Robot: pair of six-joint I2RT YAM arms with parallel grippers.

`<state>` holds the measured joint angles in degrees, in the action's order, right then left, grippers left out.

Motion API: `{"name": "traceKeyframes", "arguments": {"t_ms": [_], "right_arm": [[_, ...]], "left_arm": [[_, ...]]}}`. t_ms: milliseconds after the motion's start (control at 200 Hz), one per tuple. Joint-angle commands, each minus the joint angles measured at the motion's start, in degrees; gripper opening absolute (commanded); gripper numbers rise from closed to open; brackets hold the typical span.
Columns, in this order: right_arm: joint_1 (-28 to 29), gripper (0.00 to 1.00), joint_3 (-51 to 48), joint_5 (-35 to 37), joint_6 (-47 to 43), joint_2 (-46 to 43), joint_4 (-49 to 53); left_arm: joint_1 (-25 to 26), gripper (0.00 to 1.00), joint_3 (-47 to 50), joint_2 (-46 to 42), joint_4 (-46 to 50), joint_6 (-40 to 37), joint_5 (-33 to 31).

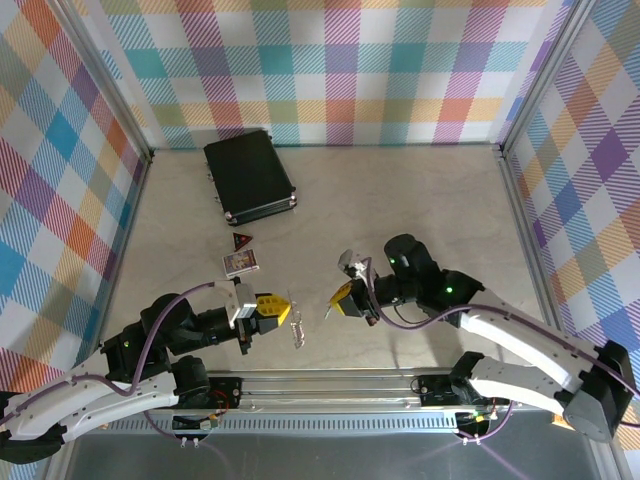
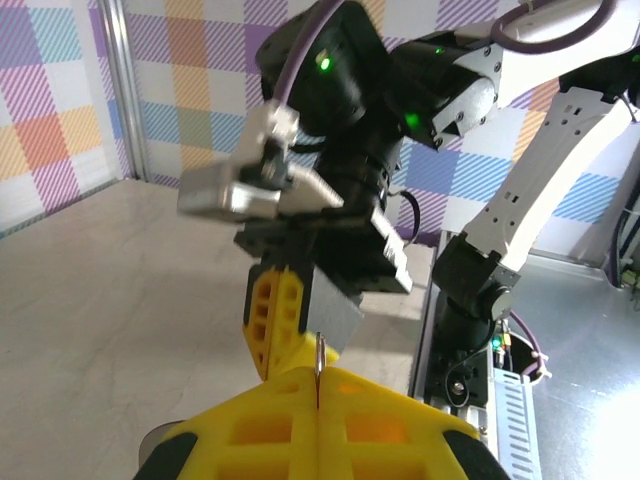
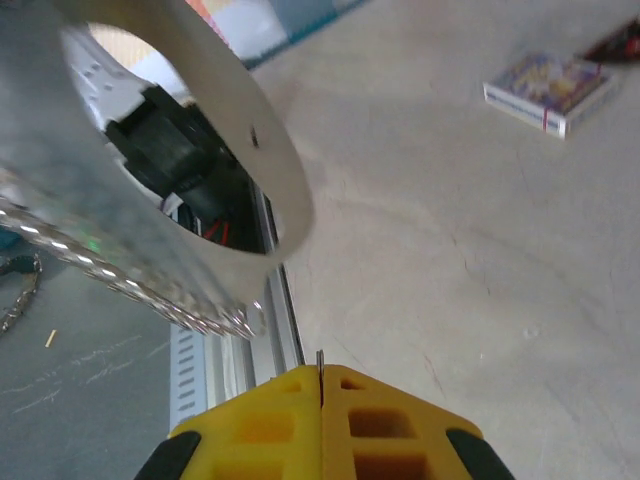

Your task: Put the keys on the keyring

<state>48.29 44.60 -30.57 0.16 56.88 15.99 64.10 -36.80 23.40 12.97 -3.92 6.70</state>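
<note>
Midway through, by the look of things: both pieces lifted off the desk (image 1: 430, 200), not yet joined.

Gripping the keyring (image 1: 296, 327) with the left fingers (image 1: 267, 306), pressed fully together on its rim, above the near middle of the desk. From the left wrist, showing just a thin metal edge pinched in the seam of the yellow fingers (image 2: 270, 425). From the right wrist, looming large at upper left as a silver oval band (image 3: 272, 150) with a row of small rings along its lower edge.

Pinching the key (image 1: 328, 311) with the right fingers (image 1: 344, 297), likewise closed tight, just to the right of the keyring and apart from it. From the right wrist, leaving a mere sliver of silver (image 3: 320, 358) poking out of the seam; teal head not made out there, so hard to say how squarely held.

Done so far: key and keyring each picked up and brought near one another, facing across a small gap. Left to do: lining the key's hole up with one of the small rings and threading it on, then letting go. Nothing hanging from the keyring as yet.

Farther back on the desk, untouched: a black case (image 1: 249, 177) and a small printed box (image 1: 240, 264).
</note>
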Motion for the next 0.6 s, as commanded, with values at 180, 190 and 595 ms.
{"name": "traceKeyframes", "arguments": {"t_ms": [180,190,595], "right_arm": [[1.9,0.00,3.5,-1.8,-4.9,-7.3,-6.0],[2.1,0.00,3.6,-1.8,-5.1,-7.4,-6.4],[4.8,0.00,2.3,-2.6,-4.3,-10.1,-16.5]], "left_arm": [[0.4,0.00,-3.1,1.6,-6.0,2.3,7.0],[0.5,0.00,-3.1,1.7,-6.0,2.3,7.1],[0.4,0.00,-5.3,5.9,-7.0,2.5,9.2]]}}
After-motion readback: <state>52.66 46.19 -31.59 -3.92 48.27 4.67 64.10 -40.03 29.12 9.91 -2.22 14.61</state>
